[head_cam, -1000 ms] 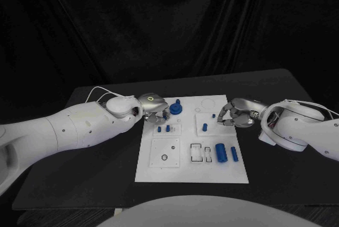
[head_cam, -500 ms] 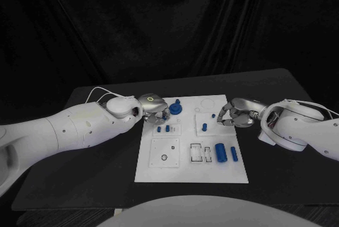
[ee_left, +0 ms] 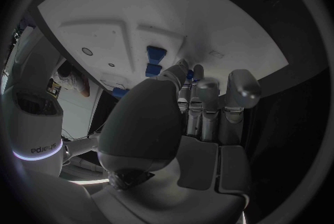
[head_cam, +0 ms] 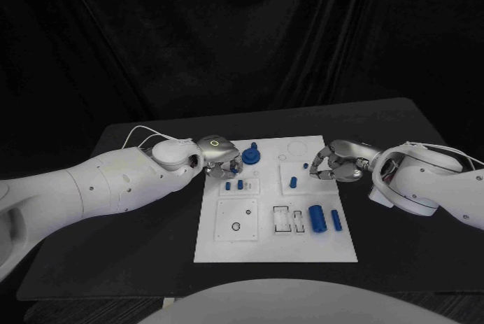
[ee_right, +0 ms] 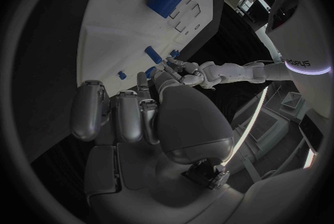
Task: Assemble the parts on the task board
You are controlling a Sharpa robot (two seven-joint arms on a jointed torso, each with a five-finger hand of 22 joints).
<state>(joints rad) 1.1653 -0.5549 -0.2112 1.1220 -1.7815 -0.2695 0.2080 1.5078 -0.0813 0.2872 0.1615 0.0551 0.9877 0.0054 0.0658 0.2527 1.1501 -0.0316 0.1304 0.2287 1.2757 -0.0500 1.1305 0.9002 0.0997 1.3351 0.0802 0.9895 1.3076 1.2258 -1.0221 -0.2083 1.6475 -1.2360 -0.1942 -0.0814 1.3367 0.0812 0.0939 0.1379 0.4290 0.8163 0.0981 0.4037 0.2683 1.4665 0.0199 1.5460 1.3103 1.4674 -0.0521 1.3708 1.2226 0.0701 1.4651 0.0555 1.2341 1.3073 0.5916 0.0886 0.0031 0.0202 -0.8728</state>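
The white task board [head_cam: 274, 240] lies mid-table. At its far left corner my left hand [head_cam: 220, 159] hovers with fingers pointing down; a small blue part [ee_left: 189, 74] shows pinched between its thumb and fingertips [ee_left: 182, 71], just above two small blue pieces [head_cam: 234, 185] standing in the board. A round blue part with a peg [head_cam: 251, 154] stands just right of that hand. My right hand [head_cam: 333, 163] hangs by the board's right edge, fingers curled in with nothing in them. A short blue peg [head_cam: 292, 182] stands left of it.
A blue cylinder [head_cam: 317, 217] and a thin blue bar [head_cam: 335, 219] lie at the board's near right, beside rectangular slots [head_cam: 287, 219]. A plate with round holes [head_cam: 235, 220] sits at the near left. The black table [head_cam: 121, 240] stretches out on both sides.
My left hand has kept its height above the two small blue pieces. The right hand has barely moved.
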